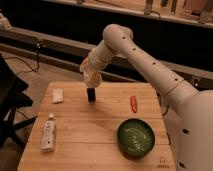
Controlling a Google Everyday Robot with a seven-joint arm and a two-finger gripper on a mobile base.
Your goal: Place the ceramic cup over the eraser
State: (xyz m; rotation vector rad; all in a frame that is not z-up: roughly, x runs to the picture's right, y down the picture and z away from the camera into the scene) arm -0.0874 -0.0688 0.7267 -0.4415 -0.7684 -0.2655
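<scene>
The gripper (93, 78) hangs over the pale wooden plank table (95, 132), clasped around the smooth, off-white, tapered ceramic cup (89, 69). Just beneath it, the small black rectangular eraser (91, 95) stands upright on the wood.

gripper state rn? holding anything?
Gripper: closed on the ceramic cup, held in the air just above the eraser.
</scene>
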